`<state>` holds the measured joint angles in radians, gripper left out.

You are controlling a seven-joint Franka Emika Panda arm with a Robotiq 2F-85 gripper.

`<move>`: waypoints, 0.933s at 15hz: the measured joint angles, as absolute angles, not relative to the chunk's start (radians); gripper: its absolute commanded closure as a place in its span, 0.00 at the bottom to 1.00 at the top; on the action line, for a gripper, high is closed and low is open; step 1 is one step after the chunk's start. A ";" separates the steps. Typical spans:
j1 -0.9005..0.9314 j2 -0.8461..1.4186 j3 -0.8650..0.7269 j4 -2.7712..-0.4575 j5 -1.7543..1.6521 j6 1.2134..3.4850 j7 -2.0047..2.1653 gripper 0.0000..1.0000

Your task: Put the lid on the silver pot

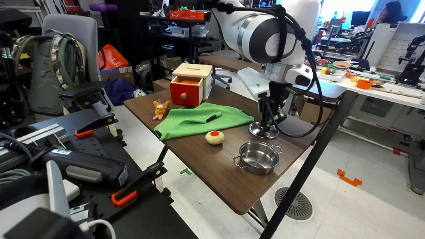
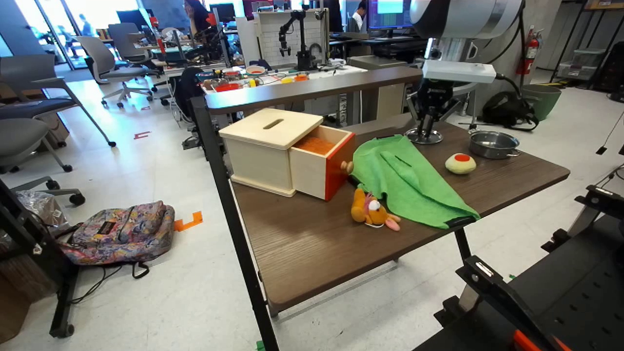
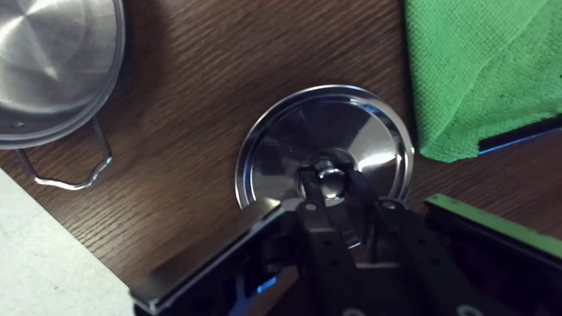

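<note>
White arm (image 1: 229,28), dark joint cap (image 1: 265,39), black cables (image 1: 307,43), black pincer (image 3: 332,177)

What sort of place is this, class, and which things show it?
Most likely a robotics lab: a white robot arm reaches over the table, a black robot arm stands in the background, and a lit computer monitor shows beyond.
</note>
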<state>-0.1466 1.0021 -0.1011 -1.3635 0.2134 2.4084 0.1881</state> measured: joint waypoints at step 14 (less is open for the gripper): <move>-0.177 0.732 -0.089 -1.667 0.223 2.411 0.106 0.95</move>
<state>-0.1772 0.7324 -0.0890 -1.6674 0.2226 2.4106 0.1061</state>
